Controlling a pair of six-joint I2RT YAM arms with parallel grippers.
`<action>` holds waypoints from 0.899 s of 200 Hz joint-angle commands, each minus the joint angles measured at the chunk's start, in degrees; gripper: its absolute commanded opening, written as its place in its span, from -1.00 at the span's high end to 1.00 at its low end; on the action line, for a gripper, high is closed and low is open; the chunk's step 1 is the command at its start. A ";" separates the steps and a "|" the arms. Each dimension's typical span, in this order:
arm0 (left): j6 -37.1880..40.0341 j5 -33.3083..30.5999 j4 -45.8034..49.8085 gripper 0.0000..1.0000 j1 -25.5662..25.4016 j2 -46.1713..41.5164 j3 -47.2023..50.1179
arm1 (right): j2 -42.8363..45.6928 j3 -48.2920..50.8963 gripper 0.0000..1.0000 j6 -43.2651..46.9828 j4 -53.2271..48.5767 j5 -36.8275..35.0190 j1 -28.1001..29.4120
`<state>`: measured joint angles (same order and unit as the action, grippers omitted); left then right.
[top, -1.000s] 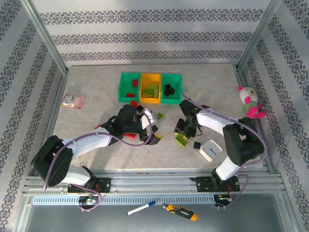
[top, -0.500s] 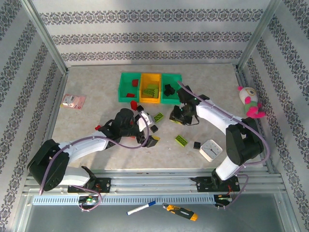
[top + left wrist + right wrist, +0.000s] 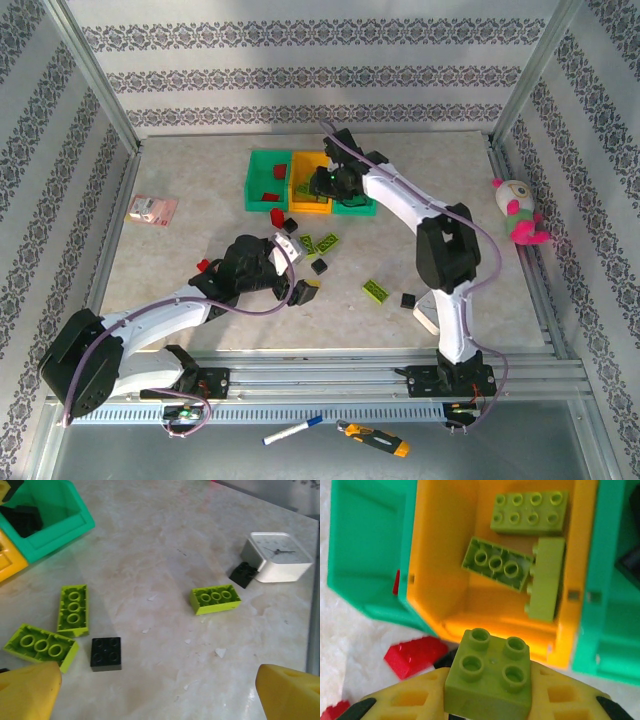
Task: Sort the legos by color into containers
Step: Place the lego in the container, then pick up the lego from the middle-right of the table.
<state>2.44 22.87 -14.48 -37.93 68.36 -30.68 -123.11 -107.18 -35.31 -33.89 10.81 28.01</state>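
Lime lego [image 3: 489,677] clamped in right gripper [image 3: 487,697], at near rim of orange-yellow container [image 3: 445,555].

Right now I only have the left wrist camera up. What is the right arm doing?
Observer: The right gripper is shut on a square lime brick, right at the orange-yellow bin.
Operator: What is in that bin already?
Observer: It holds three lime bricks, all rectangular.
Operator: Are any red ones loose?
Observer: Yes, a red brick lies just in front of the left green bin.
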 commanded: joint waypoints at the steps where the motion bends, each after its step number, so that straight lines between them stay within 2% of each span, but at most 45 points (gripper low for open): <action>1: -3.59 -5.34 -4.79 -0.99 -0.74 -0.77 0.77 | -4.39 -7.38 0.38 1.87 -2.23 -2.69 0.05; 15: -4.99 -7.35 -4.44 -0.99 -0.74 -0.54 0.27 | -6.71 -10.99 0.29 2.20 -3.66 -2.58 -0.21; 32: -6.13 -10.05 -2.60 -0.99 -0.78 -0.73 -0.50 | -7.24 -12.86 0.04 2.64 -4.08 -2.69 -0.40; 51: -9.72 -15.06 -1.24 -0.99 -0.65 -1.23 -1.20 | -5.63 -12.87 -0.24 3.61 -3.95 -2.66 -0.76; 70: -11.97 -17.51 0.92 -1.00 -0.48 -1.12 -2.12 | -2.47 -10.86 -0.41 5.21 -3.74 -2.72 -1.08; 115: -14.57 -25.97 10.74 -0.99 0.09 -0.28 -6.09 | 9.28 2.00 -0.56 8.14 -1.03 -3.11 -1.20; 141: -20.28 -33.72 19.48 -0.99 1.70 -1.18 -8.96 | 16.69 11.01 -0.62 9.84 0.53 -3.09 -0.70; 180: -23.35 -36.73 31.15 -0.99 4.44 -4.43 -11.51 | 25.64 19.69 -0.70 13.63 1.00 -2.81 1.43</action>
<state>-16.82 -8.51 4.84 -35.11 66.65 -39.53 -101.47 -91.57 -25.36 -33.78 8.23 27.81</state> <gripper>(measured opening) 0.993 0.842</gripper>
